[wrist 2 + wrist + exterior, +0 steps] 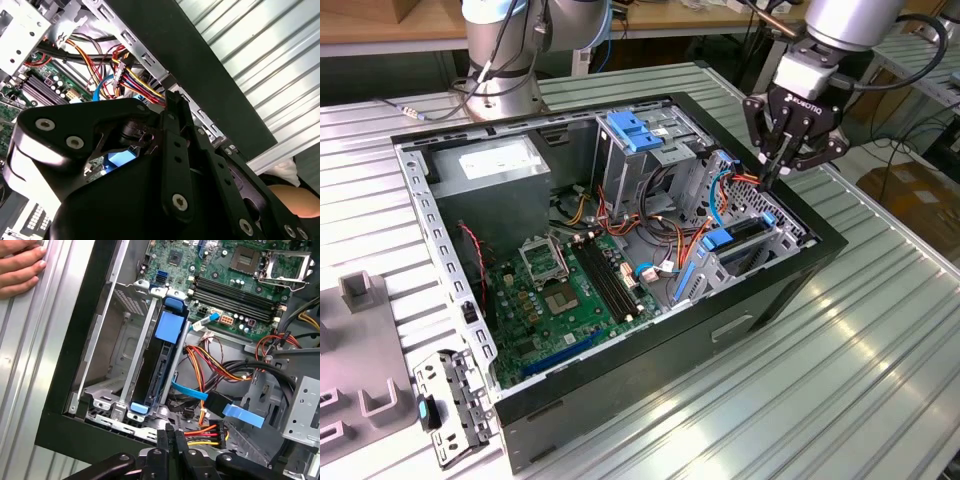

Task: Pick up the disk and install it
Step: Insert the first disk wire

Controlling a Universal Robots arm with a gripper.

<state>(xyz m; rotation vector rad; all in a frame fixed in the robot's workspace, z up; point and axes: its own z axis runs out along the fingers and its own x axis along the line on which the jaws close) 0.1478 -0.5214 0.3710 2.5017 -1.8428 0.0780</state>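
The tool (pixel 782 150), its fingers pinched together on the multi-coloured power cable, hangs above the right end of the open computer case (pixel 570 400), and the disk (pixel 159 367) sits just below it, edge-up in the drive bay (pixel 125 410) with its long axis along the slot.

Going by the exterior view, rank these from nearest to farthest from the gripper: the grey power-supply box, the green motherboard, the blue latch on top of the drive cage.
From the gripper:
1. Blue latch, atop the drive cage, toward that view's left.
2. Green motherboard, on the case floor, lower left.
3. Grey power-supply box, in the case's far left corner.
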